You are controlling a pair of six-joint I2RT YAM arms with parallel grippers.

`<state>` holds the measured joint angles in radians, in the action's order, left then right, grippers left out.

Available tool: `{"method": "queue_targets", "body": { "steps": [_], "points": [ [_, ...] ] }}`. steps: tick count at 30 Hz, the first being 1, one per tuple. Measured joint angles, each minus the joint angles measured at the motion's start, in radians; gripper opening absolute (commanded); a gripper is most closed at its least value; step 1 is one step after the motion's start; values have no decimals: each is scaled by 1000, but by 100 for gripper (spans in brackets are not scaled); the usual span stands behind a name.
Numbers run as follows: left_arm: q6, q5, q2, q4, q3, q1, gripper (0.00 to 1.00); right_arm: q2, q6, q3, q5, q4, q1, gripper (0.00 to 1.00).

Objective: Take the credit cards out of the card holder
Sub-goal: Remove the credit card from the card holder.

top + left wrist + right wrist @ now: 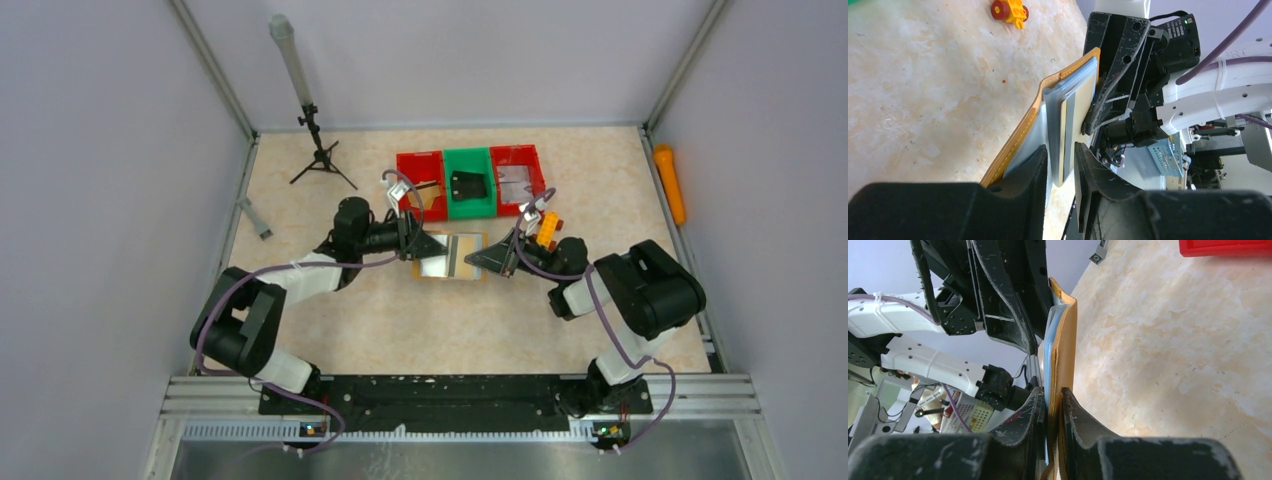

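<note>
The mustard-brown card holder (pixel 462 258) lies open in the middle of the table, held up between both arms. My right gripper (pixel 1053 392) is shut on its leather cover (pixel 1067 350) and the clear sleeve beside it. My left gripper (pixel 1062 150) straddles the inner edge of a card in the card holder (pixel 1023 130), its jaws slightly apart. Between them sits the clear sleeve with a tan, grey-striped credit card (pixel 1075 107) in it, and a gap shows beside the right-hand finger (pixel 1085 175). In the top view the two grippers (pixel 425 246) (pixel 492 260) face each other across the holder.
Behind the holder stand two red bins (pixel 420 168) (pixel 517 172) and a green bin (pixel 469 197) holding a black object. An orange-yellow toy block (pixel 547 228) lies near the right wrist. A tripod (pixel 320 150) stands at the back left, an orange cylinder (pixel 670 183) at the right wall.
</note>
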<state>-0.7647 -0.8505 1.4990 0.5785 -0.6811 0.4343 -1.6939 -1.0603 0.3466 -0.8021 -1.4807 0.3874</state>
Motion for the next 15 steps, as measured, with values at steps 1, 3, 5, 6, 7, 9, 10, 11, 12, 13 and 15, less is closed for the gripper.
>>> {"method": "queue_targets", "body": {
  "steps": [1, 3, 5, 6, 7, 9, 10, 11, 12, 13, 15],
  "points": [
    [0, -4, 0, 0, 0, 2, 29, 0, -2, 0, -1, 0, 0, 6],
    [0, -14, 4, 1, -1, 8, 28, 0, -8, 0, -5, 0, 0, 6],
    [0, -25, 18, 4, -5, 15, 25, 0, -11, 0, -5, 0, 0, 6],
    [-1, -30, 27, 5, -7, 20, 23, 0, -14, 0, -5, 0, 0, 6],
    [-2, -36, 38, 4, -10, 26, 22, 0, -15, 0, -5, 0, 0, 6],
    [-5, -48, 55, 4, -17, 36, 18, -2, -18, 0, -7, 0, -2, 6],
    [-4, -52, 62, 3, -21, 41, 16, -4, -19, 0, -8, 1, -4, 6],
    [-4, -55, 66, 2, -25, 44, 15, -5, -24, 0, -8, 1, -5, 6],
    [-4, -55, 69, 1, -27, 45, 11, -6, -26, 0, -10, 0, -5, 6],
    [-3, -57, 71, -2, -30, 46, 5, -6, -28, 0, -10, 0, -6, 6],
    [-2, -58, 75, -5, -35, 45, 0, -11, -37, 0, -12, -3, -9, 6]
  ]
}}
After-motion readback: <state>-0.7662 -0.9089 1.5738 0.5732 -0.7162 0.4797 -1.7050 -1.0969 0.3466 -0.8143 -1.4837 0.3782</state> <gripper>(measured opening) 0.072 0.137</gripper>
